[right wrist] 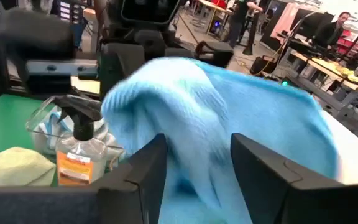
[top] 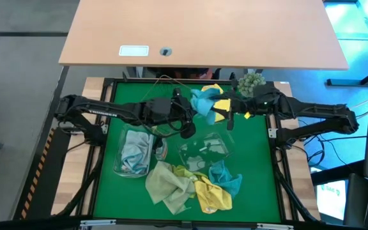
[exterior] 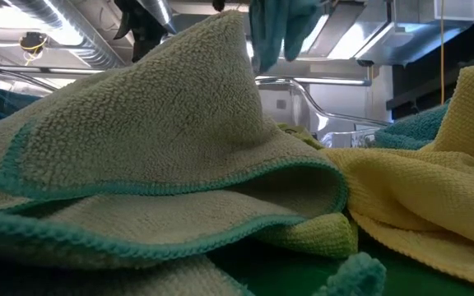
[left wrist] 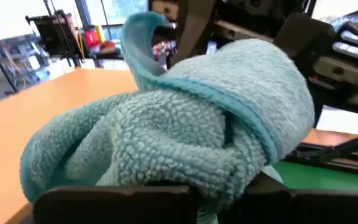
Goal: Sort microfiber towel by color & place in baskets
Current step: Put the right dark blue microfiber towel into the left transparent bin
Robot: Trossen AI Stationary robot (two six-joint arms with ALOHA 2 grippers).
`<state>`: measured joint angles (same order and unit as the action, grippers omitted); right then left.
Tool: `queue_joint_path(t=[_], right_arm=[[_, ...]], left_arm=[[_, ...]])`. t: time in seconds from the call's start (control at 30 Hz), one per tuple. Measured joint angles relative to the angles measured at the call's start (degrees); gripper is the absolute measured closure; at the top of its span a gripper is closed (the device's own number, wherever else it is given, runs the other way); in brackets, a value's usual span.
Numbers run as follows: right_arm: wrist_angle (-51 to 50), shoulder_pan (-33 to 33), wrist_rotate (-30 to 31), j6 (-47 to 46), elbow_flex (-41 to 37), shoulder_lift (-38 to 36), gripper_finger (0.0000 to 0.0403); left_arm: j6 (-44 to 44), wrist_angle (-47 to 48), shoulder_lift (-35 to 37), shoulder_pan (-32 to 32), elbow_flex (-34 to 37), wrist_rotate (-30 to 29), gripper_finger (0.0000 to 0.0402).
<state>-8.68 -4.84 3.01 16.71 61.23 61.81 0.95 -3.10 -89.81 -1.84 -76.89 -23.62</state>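
Observation:
A teal blue towel (top: 203,102) hangs bunched above the table's far middle, between my two grippers. My left gripper (top: 190,110) is shut on it from the left, and my right gripper (top: 222,110) is opening around it from the right. It also shows high up in the low view (exterior: 282,25). A clear tub (top: 133,153) at the near left holds a grey-blue towel (top: 133,150). A second clear tub (top: 204,150) stands at the middle. Olive (top: 168,182), yellow (top: 213,195) and teal (top: 225,179) towels lie heaped at the near edge. The wire mesh basket cannot be made out. My left gripper pinches a bunched fold of the teal towel (left wrist: 219,193) between its two fingers, coming level from the table's left. The rest bulges up over the fingers (left wrist: 117,196), in several layers, clear of the table. My right gripper has a thick bunch of the same towel (right wrist: 194,180) between its two fingers (right wrist: 145,171), coming level from the table's right. The fingers are opening to let go of the cloth. The towel is lifted clear of the table.
A fuzzy grey-green plant ball (top: 251,82) sits at the far right behind my right arm. A spray bottle (right wrist: 79,155) stands by the left tub (right wrist: 48,127). In the low view the olive towel (exterior: 155,148) and yellow towel (exterior: 434,197) fill the foreground. People show in the room beyond.

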Motion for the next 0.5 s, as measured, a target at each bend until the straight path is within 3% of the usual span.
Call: queue_joint_path(t=[0.3,0.5], right_arm=[[-8.49,-0.07,0.04,0.02,0.00,-5.98,0.0224],[-14.62,-0.07,0.04,-2.35,0.00,-6.96,0.0223]], left_arm=[[1.07,8.34,6.04,-2.61,-0.02,-2.98,0.0385],[9.10,17.90,13.24,-5.43,-0.08,-4.32,0.0385]])
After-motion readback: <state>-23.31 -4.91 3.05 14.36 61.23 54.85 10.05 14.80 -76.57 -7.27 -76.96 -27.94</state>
